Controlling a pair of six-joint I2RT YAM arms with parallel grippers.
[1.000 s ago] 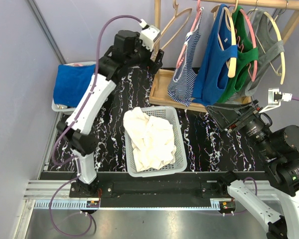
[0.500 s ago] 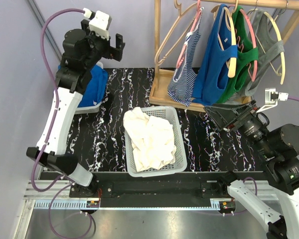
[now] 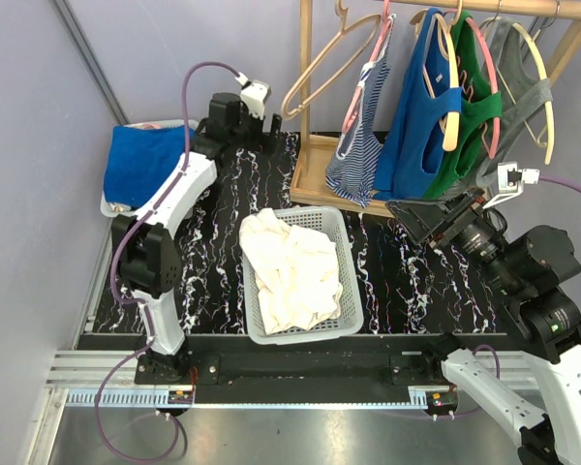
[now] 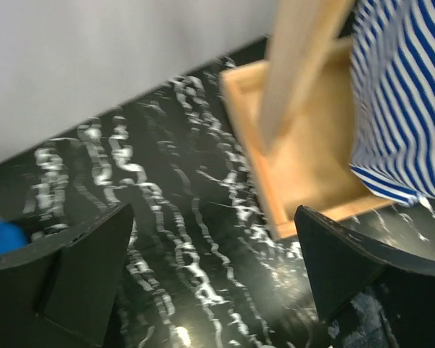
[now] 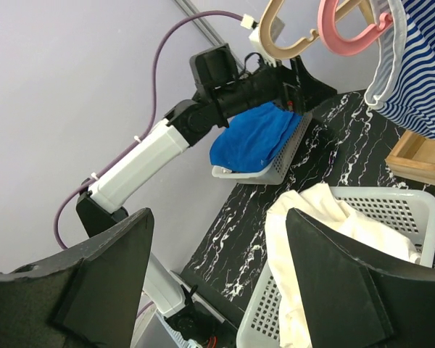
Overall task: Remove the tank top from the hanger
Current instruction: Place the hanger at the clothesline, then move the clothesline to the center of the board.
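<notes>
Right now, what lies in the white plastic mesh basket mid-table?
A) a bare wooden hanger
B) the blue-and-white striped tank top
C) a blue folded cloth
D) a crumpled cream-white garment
D: the white plastic mesh basket holds only a crumpled cream-white garment; the blue-and-white striped tank top hangs on the wooden rack.

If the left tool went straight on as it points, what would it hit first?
Probably the back wall, beside the rack's wooden post; the open left tool tilts down toward that wall. Depth is unclear, so it could be the post.
</notes>
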